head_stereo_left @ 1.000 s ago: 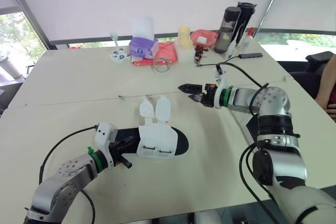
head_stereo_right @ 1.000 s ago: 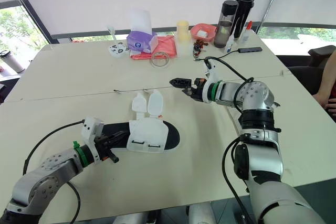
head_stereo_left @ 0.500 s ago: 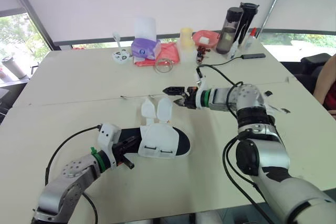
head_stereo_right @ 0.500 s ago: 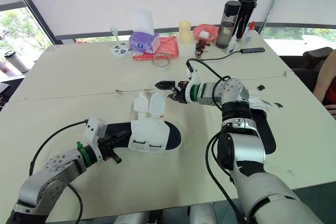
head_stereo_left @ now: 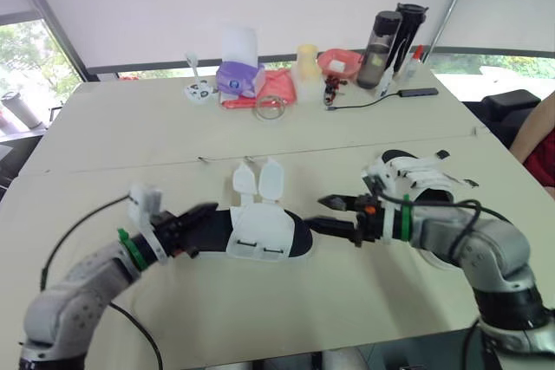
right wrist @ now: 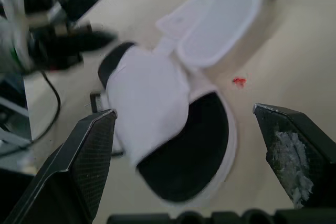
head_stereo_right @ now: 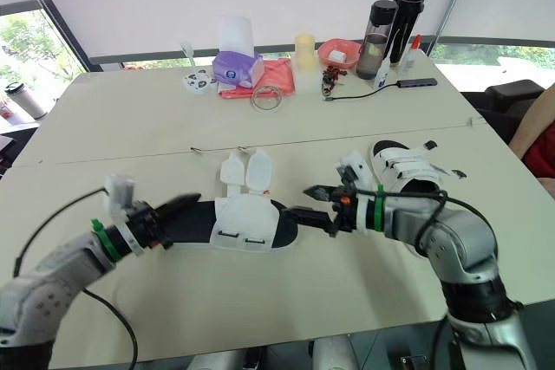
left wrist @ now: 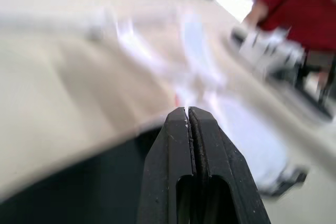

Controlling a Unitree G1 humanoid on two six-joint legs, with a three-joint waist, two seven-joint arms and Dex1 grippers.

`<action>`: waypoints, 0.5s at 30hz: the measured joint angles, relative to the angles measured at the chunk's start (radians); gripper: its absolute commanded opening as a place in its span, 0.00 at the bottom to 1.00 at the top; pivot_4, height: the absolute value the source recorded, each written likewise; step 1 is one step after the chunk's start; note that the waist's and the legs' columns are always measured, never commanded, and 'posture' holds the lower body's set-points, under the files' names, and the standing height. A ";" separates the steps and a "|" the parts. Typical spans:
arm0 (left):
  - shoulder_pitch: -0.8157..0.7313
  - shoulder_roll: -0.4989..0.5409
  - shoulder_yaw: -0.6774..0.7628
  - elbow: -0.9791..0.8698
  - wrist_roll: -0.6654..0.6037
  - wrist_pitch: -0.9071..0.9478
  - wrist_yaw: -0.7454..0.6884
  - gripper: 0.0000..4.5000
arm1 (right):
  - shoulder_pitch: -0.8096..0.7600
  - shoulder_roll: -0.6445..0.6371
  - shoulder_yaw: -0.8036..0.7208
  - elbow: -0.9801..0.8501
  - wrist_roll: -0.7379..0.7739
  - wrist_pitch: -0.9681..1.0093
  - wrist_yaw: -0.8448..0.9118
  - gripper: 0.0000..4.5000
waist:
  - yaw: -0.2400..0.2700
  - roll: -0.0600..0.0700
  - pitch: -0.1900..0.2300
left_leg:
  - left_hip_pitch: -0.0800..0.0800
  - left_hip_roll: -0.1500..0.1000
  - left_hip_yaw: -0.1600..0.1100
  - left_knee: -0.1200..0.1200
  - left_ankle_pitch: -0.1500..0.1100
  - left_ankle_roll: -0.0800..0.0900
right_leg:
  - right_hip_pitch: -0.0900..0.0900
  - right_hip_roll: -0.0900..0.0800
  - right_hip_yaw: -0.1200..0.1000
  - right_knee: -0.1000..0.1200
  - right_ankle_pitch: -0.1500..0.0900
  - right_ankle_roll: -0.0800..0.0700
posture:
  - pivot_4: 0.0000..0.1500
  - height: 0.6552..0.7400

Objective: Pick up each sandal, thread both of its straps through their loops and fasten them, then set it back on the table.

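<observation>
Two hands flank the unfastened sandal (head_stereo_left: 260,233) on the bench (head_stereo_left: 130,136).
It lies at mid-bench, both straps loose. The left hand (head_stereo_left: 208,211) sits clenched at its heel, and the right hand (head_stereo_left: 316,212) is spread wide at its toe.

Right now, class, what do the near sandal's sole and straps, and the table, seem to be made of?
Sole: black and matte, probably rubber or foam.
Straps: white and smooth, holding their flap shape, so likely plastic or synthetic leather.
Table: pale beige, even, with a slight sheen, probably laminate, though the look leaves that open.
</observation>
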 measured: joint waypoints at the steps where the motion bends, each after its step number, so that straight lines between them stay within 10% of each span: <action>1: -0.037 0.002 0.010 0.019 -0.012 0.005 0.007 0.00 | 0.009 0.003 0.009 -0.001 -0.010 -0.020 0.002 0.81 | -0.001 0.000 0.000 | 0.000 0.000 0.000 0.001 0.000 0.000 | 0.000 0.000 0.000 0.000 0.000 0.000 | 1.00 1.00; 8: -0.230 0.016 -0.039 0.255 0.073 0.012 -0.014 0.00 | 0.060 0.003 0.101 -0.012 -0.133 -0.201 0.038 0.04 | -0.005 -0.003 0.001 | 0.000 -0.001 0.001 -0.004 0.002 0.001 | -0.003 0.000 0.000 0.001 0.005 0.000 | 1.00 1.00; 15: -0.320 0.032 -0.139 0.433 0.172 0.019 -0.136 0.00 | 0.079 0.003 0.205 -0.012 -0.229 -0.272 0.055 0.02 | -0.002 -0.005 0.002 | 0.000 -0.001 0.001 -0.004 0.002 0.000 | -0.004 -0.001 0.001 0.000 0.004 -0.001 | 1.00 1.00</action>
